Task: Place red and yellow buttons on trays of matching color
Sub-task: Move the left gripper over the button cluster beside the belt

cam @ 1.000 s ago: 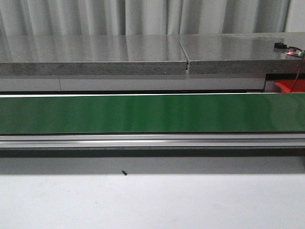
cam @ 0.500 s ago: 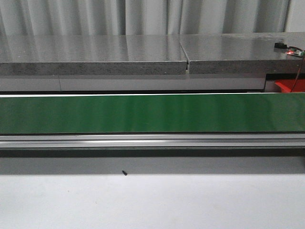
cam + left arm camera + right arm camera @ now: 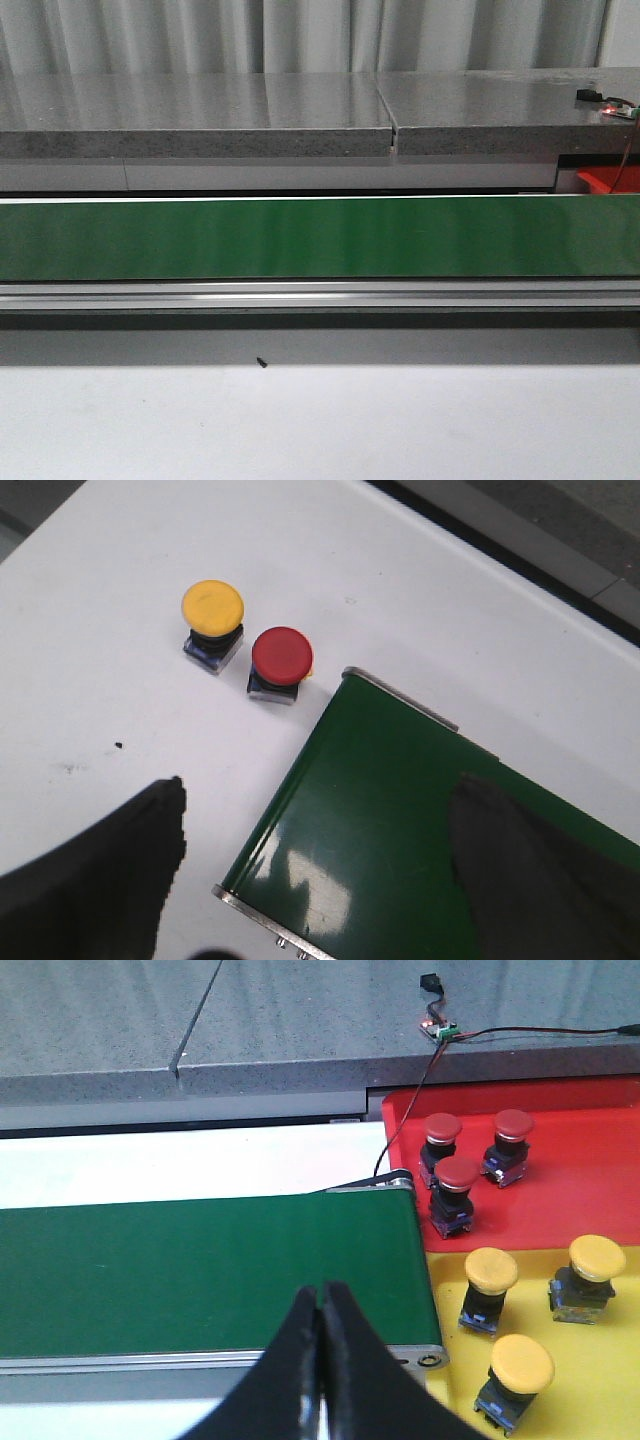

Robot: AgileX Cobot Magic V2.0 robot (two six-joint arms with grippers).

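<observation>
Buttons sorted on trays, two more waiting by the belt

Front view: a long green conveyor belt (image 3: 320, 238) crosses the middle of the frame, with a grey stone ledge (image 3: 300, 110) behind it and a white worktop (image 3: 320, 420) along the bottom. A corner of the red tray (image 3: 605, 180) shows at the right edge.

Left wrist view: the left tool (image 3: 320, 880) is spread wide and holds nothing. In the upper left, a yellow button (image 3: 212, 620) and a red button (image 3: 281, 662) stand upright just beside each other on the worktop, the red one near the belt's end.

Right wrist view: the right tool (image 3: 321, 1360) is pressed closed at bottom centre, empty, over the belt. At right, three red buttons (image 3: 455, 1185) stand on the red tray and three yellow buttons (image 3: 490, 1285) on the yellow tray (image 3: 600, 1380).
</observation>
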